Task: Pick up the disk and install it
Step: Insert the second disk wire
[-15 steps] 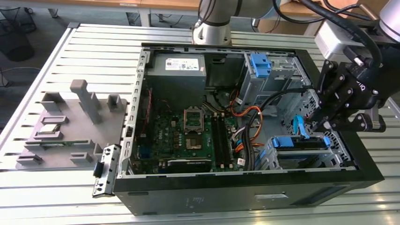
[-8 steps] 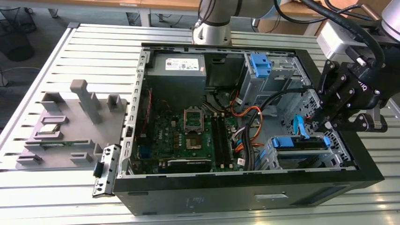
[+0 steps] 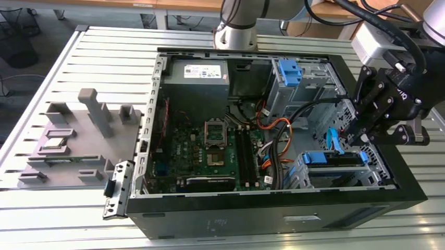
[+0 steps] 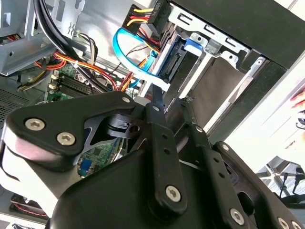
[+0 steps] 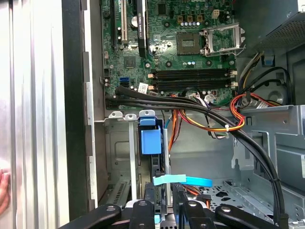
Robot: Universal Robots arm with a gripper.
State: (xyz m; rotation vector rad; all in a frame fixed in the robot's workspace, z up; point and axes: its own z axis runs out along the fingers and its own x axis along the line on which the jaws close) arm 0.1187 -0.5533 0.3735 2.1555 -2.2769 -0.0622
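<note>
My gripper (image 5: 164, 188) hangs over the lower drive cage (image 3: 316, 179) at the front of the open computer case (image 3: 278, 211). In both wrist views its fingers (image 4: 157, 119) stand a narrow gap apart, and I see nothing clamped between them. The disk (image 5: 151, 140) sits on edge in that cage just under the fingertips, with its blue carrier tab facing me. To my eye it is in the slot, though I can't tell whether it is fully seated.

To do this well, I judge that any push has to run straight along the slot, square to the carrier and not tilted, so the rails don't bind.

A flat blue data cable (image 5: 183, 180) lies across the cage right at the fingertips, and it is what I'd snag most easily. A little farther on, a thick black cable bundle (image 5: 190, 105) and some orange and red wires (image 5: 238, 119) sweep over the bay towards the motherboard (image 5: 190, 47).

Farther still, an empty-looking blue caddy (image 3: 288, 73) sits in the upper bay beside the grey power supply (image 3: 198, 73). A person's hand (image 5: 4, 191) rests at the edge of the slatted table (image 3: 104, 52), well apart from the cage.
</note>
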